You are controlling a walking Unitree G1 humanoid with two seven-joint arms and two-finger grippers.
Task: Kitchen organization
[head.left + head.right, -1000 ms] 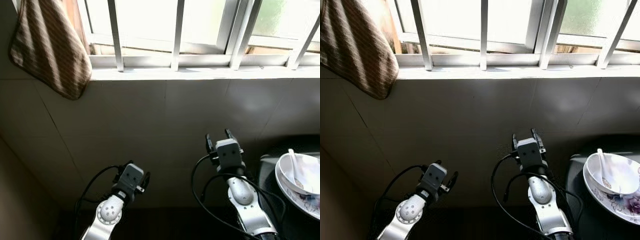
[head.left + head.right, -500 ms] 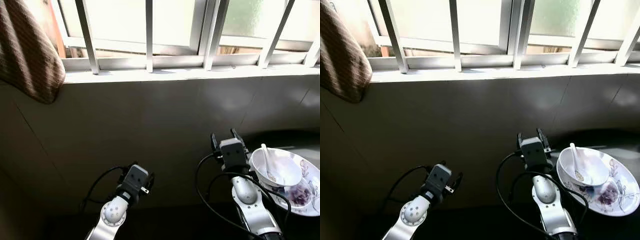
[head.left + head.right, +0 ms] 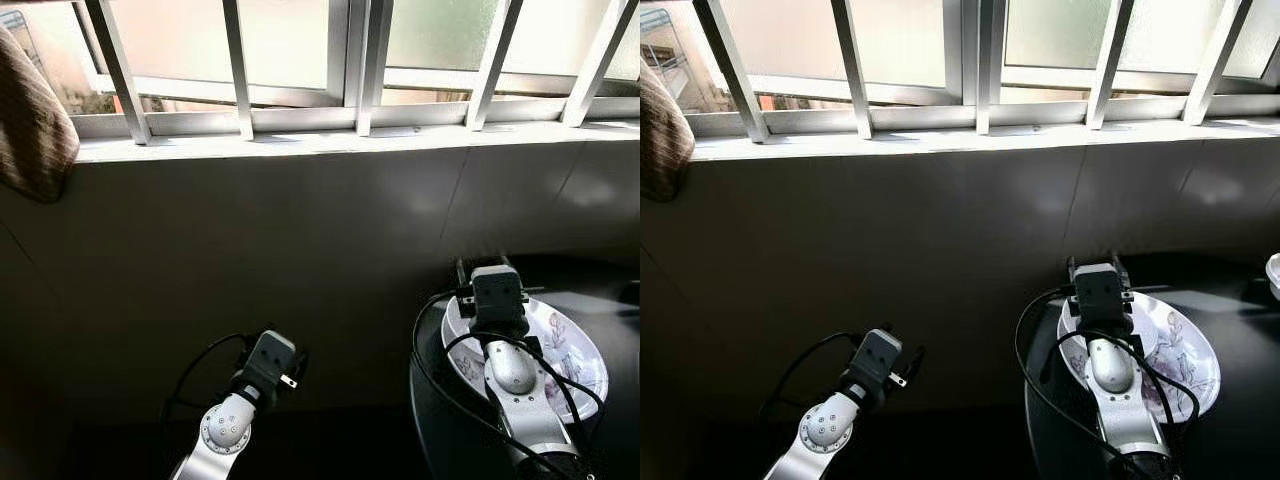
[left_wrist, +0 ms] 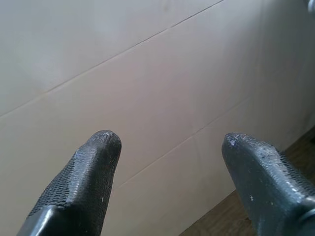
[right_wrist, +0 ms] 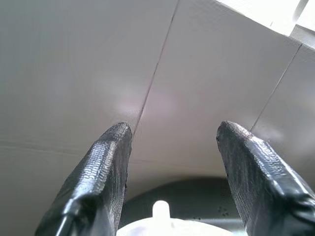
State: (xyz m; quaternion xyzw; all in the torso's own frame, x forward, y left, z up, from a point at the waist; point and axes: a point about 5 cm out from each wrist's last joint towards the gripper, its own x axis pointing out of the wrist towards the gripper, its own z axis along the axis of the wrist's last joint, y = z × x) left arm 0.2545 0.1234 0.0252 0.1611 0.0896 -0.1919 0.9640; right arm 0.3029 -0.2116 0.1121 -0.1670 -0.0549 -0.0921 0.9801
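Your right gripper (image 5: pixel 170 147) is open and holds nothing. It hangs right over the flowered plate (image 3: pixel 1185 350) on the dark round table (image 3: pixel 1240 430), beside the tiled wall (image 3: pixel 300 230). The white bowl's rim (image 5: pixel 162 227) sits just below and between the fingers (image 5: pixel 110 162), and a white handle tip (image 5: pixel 160 209), maybe a spoon, pokes up there. So go straight down with the right arm; it is the near one. Your left gripper (image 4: pixel 167 147) is open too, empty, well apart, facing the wall.
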